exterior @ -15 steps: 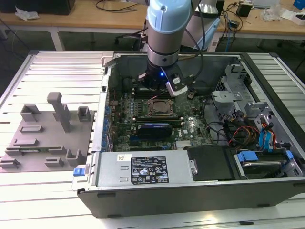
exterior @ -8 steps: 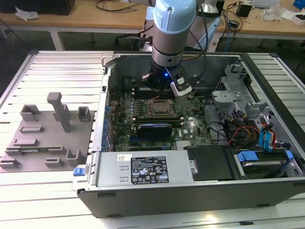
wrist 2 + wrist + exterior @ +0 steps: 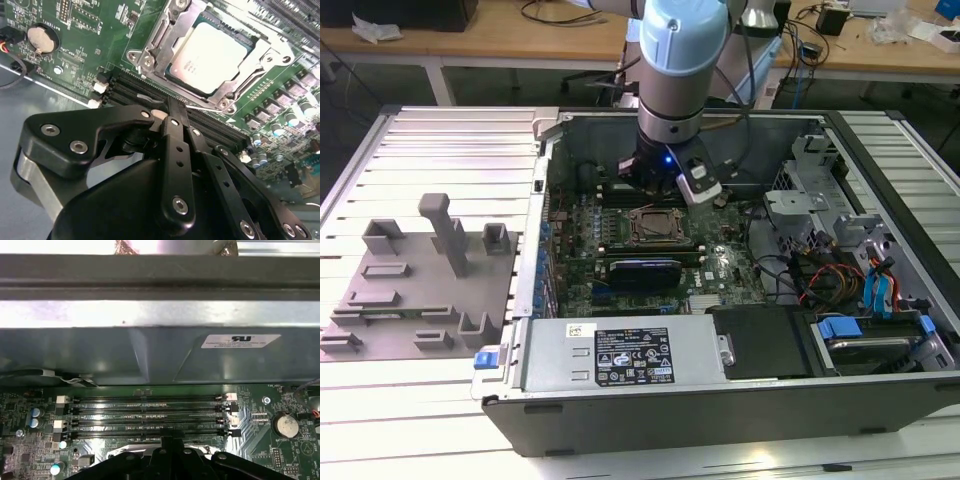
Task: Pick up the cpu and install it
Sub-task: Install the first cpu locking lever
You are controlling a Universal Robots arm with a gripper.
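Cpu (image 3: 210, 57) in socket (image 3: 159, 31); end effector (image 3: 175, 107) near memory slots (image 3: 150, 415)

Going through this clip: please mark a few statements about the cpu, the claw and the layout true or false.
1. The cpu lies inside the socket frame on the motherboard. True.
2. The claw grips the cpu. False: the claw is shut on nothing and sits apart from the cpu, over the memory slots.
3. The computer case lies with its open side up. True.
4. The round battery holder on the motherboard is empty. False: a silvery coin cell sits in it.
5. The grey fixture tray is on the exterior view's right of the case. False: the fixture tray is on the exterior view's left.
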